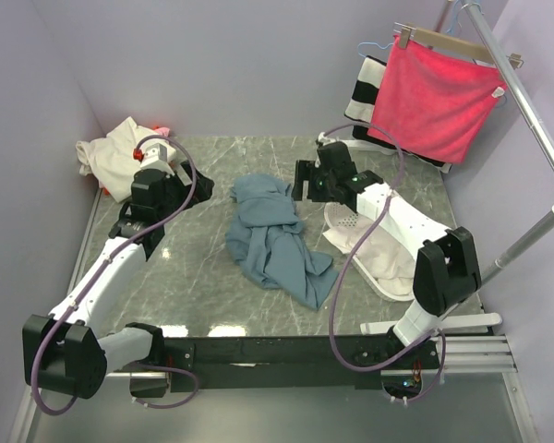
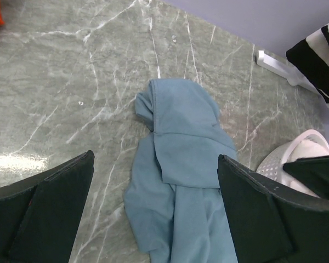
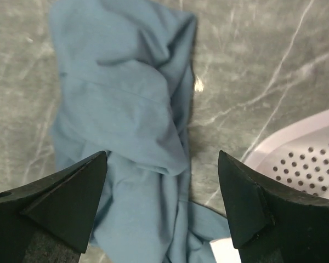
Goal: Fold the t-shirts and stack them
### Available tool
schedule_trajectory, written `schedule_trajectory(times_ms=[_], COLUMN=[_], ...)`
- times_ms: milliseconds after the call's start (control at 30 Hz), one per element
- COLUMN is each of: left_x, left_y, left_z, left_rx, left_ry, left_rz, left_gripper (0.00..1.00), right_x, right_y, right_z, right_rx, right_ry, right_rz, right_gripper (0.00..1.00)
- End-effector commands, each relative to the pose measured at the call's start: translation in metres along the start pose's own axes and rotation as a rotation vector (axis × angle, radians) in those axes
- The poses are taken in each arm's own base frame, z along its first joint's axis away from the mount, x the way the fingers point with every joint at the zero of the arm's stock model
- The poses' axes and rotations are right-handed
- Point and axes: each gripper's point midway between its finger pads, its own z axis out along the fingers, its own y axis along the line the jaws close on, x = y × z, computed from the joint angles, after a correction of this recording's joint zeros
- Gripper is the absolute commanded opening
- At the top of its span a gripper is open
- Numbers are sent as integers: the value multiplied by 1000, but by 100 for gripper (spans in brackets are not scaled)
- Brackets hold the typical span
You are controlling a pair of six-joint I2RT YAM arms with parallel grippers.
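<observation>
Overhead view, twelve o'clock at the far wall. Nearest me, the two arm bases sit at the six o'clock edge of a grey-green marble table (image 1: 212,305).

At the table's centre lies the blue-grey t-shirt (image 1: 272,235), crumpled and unfolded. Its long axis runs from about twelve o'clock down to five o'clock, and the near end trails toward a white perforated basket (image 1: 343,220) at three o'clock, which holds pale cloth.

The right gripper (image 3: 162,164) hangs over the far half of the shirt. Its jaws are wide apart with nothing between them, and the cloth lies directly below and ahead of them. The left gripper (image 2: 154,159) is at nine o'clock of the shirt and well apart from it. Its jaws are also spread wide and empty, and they face the shirt's far end across bare marble.

I judge the right arm the nearer one, so I would grasp an edge at the far end.

Farther off, a cream t-shirt heap (image 1: 111,152) sits at ten o'clock. A pink-red towel (image 1: 434,97) hangs at two o'clock in front of a striped cloth (image 1: 362,88).
</observation>
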Motion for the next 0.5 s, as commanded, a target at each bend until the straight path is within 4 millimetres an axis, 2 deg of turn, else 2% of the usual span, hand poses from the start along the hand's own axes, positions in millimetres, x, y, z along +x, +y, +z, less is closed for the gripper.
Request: schedule_trajectory(times_ms=[0, 200, 267, 300, 367, 467], left_x=[-11, -7, -5, -4, -3, -1], left_y=[-9, -5, -5, -4, -4, -5], left_z=[1, 3, 4, 5, 6, 7], left_rx=[39, 25, 26, 23, 27, 31], left_ry=[-26, -15, -8, -6, -2, 10], left_rz=[15, 19, 19, 19, 20, 20], left_gripper=[99, 99, 99, 100, 99, 99], right_x=[48, 95, 109, 116, 119, 121], right_y=[-10, -17, -32, -49, -68, -108], right_z=[20, 10, 8, 10, 10, 12], right_rx=[-8, -27, 39, 119, 224, 404], right_ry=[129, 230, 247, 238, 220, 185], right_rz=[35, 77, 95, 91, 114, 162], right_gripper=[88, 87, 87, 89, 92, 95])
